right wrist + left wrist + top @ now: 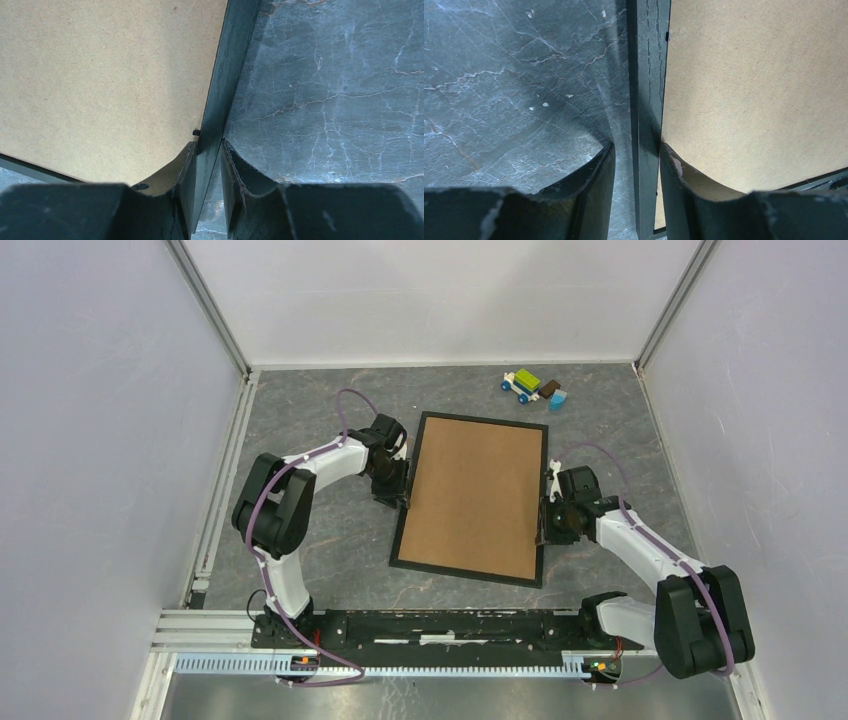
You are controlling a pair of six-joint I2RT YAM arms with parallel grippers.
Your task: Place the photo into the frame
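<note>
- The frame [465, 573] lies flat, back side up, between the two arms.
- The right gripper [546, 525] pinches the frame's right side.
- The left gripper [403, 492] is spread over the frame's left side, and one finger touches it.
- A brown board [475, 495] fills the frame.
- A toy car [528, 387] sits just behind the frame.

You see a black frame [466, 573] around a plain brown backing board [475, 495], on a dark grey worktop [330, 550] veined with pale marbling. At its far right corner, toy blocks [533, 388] show lime, white, blue and brown.
</note>
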